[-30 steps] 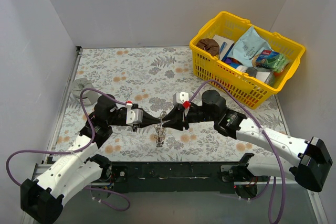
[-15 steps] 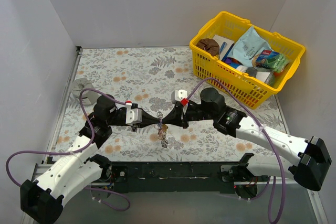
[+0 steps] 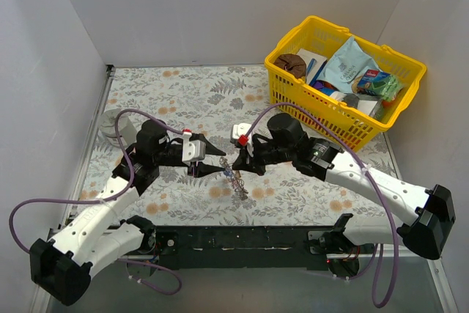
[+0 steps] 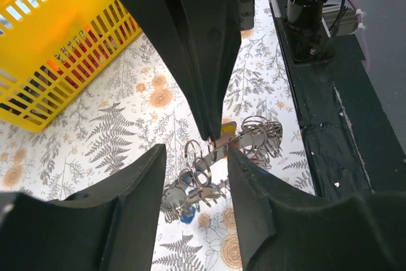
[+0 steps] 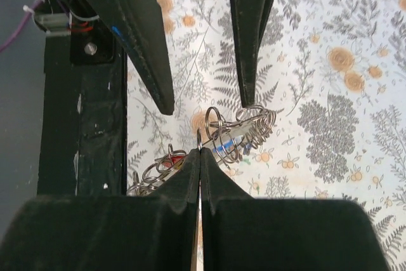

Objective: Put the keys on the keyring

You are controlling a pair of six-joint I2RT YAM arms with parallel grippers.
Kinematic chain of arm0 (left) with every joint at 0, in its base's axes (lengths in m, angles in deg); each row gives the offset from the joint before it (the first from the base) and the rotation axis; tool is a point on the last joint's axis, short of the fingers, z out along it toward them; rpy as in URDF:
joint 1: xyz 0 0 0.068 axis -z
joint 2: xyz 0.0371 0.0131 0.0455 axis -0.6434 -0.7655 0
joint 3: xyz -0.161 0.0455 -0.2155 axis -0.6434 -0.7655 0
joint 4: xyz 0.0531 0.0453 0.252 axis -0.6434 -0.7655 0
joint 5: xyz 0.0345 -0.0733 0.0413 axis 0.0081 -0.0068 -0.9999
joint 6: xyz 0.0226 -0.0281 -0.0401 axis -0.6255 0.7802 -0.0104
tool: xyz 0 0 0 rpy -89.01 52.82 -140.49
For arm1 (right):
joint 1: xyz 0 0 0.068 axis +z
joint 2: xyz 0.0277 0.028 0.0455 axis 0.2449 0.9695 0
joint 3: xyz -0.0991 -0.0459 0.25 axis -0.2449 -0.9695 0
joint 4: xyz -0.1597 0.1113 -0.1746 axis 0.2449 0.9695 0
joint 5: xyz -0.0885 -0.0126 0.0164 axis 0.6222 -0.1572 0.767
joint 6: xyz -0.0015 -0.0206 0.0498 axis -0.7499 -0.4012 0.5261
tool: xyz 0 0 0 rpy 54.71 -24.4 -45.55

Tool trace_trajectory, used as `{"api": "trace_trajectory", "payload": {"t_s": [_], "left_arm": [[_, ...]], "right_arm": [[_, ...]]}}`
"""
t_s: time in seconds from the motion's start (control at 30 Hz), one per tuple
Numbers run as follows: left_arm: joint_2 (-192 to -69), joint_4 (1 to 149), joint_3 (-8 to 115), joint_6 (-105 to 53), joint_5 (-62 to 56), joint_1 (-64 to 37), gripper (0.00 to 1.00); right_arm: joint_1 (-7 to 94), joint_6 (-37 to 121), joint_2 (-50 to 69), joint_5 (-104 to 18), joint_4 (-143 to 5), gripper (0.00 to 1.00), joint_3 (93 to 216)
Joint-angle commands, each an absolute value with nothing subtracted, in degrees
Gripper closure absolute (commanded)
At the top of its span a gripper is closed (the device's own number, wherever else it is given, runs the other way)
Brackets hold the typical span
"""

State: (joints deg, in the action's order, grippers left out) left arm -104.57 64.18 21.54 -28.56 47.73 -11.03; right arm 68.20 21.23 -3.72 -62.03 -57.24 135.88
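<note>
Nearest, left end effector (image 4: 195, 153) held open and empty, right end effector (image 5: 200, 152) pinched shut on the keyring (image 5: 199, 140), keys (image 5: 222, 148) bunched just below its tips, yellow basket (image 3: 308, 104) farther back, packed with blue pouch (image 3: 350, 64), green packet (image 3: 381, 84)

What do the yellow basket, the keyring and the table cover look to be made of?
Yellow basket: plastic, probably moulded; uniform colour, slotted lattice walls, mild sheen. Keyring: bare silvery metal wire; thin loops with bright glints. Table cover: matte sheet printed with ferns and flowers; cloth, paper or vinyl cannot be told.
</note>
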Motion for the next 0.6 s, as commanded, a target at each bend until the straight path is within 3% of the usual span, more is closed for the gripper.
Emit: {"api": "trace_trajectory", "payload": {"t_s": [0.0, 0.57], "left_arm": [[-107.7, 58.7, 26.2, -29.3, 48.5, -10.7, 0.62], [-114.4, 57.1, 29.8, -26.6, 49.1, -7.4, 0.74]], "right_arm": [[68.2, 14.8, -0.4, -62.8, -47.5, 0.99, 143.9], [68.2, 17.1, -2.1, -61.7, -53.1, 0.99, 141.6]]}}
